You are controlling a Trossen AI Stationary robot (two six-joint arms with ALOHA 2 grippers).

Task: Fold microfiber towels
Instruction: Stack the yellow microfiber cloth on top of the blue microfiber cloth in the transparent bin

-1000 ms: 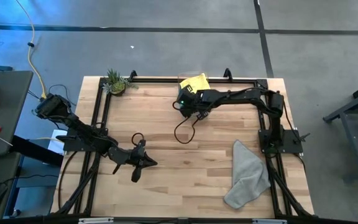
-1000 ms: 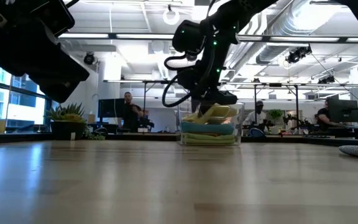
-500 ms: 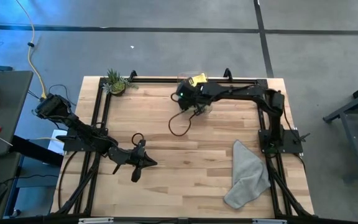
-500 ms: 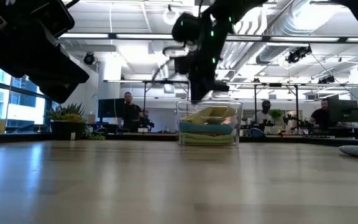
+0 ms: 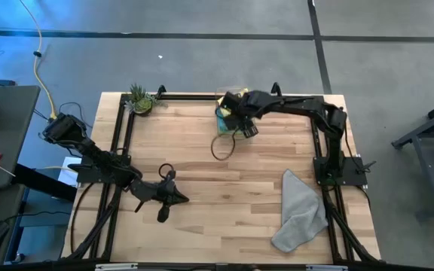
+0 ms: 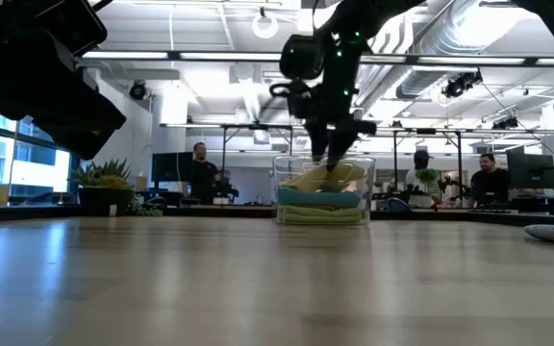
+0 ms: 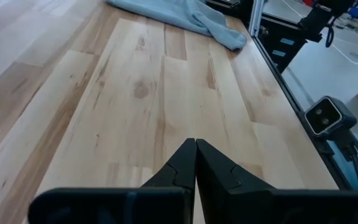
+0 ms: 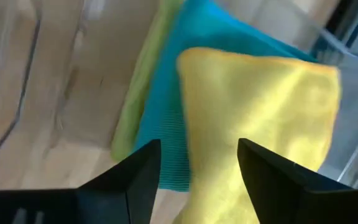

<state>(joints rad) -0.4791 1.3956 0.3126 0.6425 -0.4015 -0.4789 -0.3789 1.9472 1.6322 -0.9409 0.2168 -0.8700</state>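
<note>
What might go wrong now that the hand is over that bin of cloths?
1. The right hand, open just above the yellow towel, might pinch the teal towel beneath along with it.
2. Lifting could drag or tip the clear plastic bin, which stands near the table's far edge.
3. The yellow towel lies folded; it may unfold in a bunch when pulled out.

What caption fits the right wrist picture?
Open right pincer hovering over the soft yellow microfiber towel stacked on teal and lime-green ones.

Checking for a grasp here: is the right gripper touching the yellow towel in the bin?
Cannot tell. In the right wrist view the open right gripper frames the yellow towel, but no view plainly shows contact or a gap.
</note>
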